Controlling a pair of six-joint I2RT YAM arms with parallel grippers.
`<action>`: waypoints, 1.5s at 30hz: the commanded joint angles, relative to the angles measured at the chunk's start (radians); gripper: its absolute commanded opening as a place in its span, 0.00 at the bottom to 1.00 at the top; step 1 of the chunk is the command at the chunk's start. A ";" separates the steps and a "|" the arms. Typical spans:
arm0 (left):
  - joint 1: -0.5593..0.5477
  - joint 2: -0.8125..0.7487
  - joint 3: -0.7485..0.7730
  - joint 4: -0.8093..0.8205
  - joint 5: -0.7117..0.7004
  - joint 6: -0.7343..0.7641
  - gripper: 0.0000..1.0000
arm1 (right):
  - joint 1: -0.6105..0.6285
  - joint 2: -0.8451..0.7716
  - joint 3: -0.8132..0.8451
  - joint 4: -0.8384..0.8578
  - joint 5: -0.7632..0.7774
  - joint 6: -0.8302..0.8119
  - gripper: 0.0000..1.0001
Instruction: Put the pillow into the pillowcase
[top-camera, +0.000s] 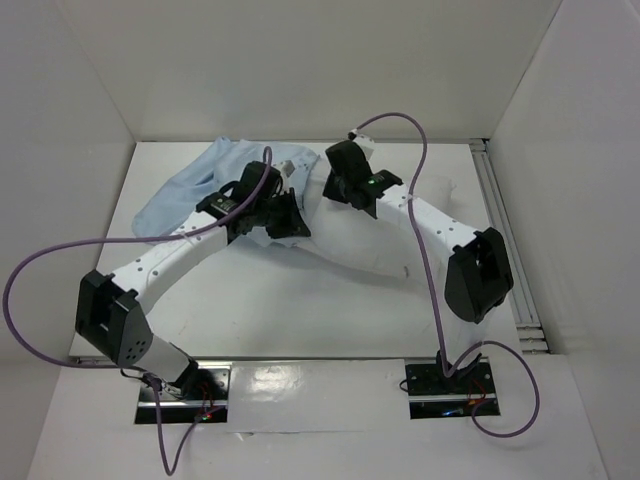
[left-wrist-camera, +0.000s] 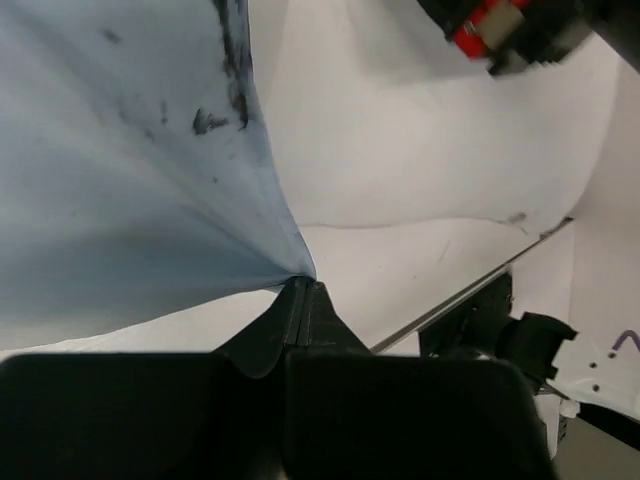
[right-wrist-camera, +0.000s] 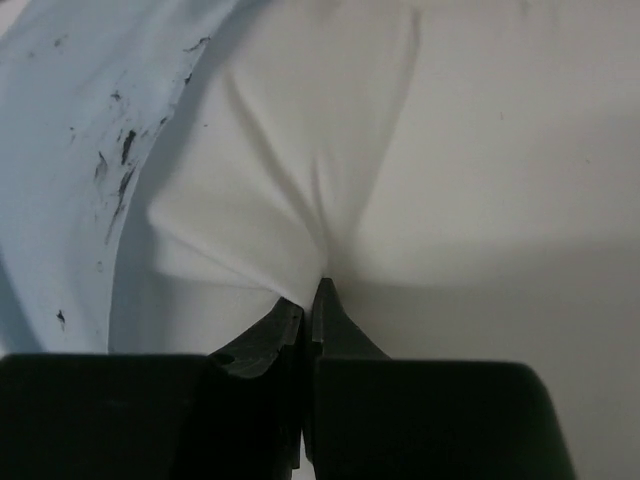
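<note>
**Both grippers pinched shut on fabric**

I see the pillow (top-camera: 365, 245) lying mid-table, its far end meeting the pillowcase (top-camera: 185, 190), which is bunched at the far left. My right gripper (right-wrist-camera: 313, 292) is clenched on a fold of the pillow. My left gripper (left-wrist-camera: 303, 290) is clamped on pillowcase cloth.

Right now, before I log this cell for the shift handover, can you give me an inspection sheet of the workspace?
Surface: white table.
Job's things: pillow mid-table; pillowcase crumpled far left, dark smudges.
Clutter: nothing seen.
End effectors: left end effector shut on pillowcase fabric; right end effector shut on pillow fabric.
Cables: purple cables loop off both arms.
Surroundings: white walls; metal rail at right.
</note>
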 joint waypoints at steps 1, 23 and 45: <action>0.009 -0.110 0.066 0.084 0.082 -0.014 0.00 | -0.049 -0.051 -0.012 0.115 -0.024 0.065 0.00; -0.051 -0.105 -0.056 0.079 0.205 -0.023 0.00 | -0.053 -0.185 -0.165 0.193 -0.057 0.117 0.00; -0.046 0.293 0.681 -0.300 -0.350 0.297 0.82 | -0.244 -0.533 -0.234 -0.347 0.159 -0.035 1.00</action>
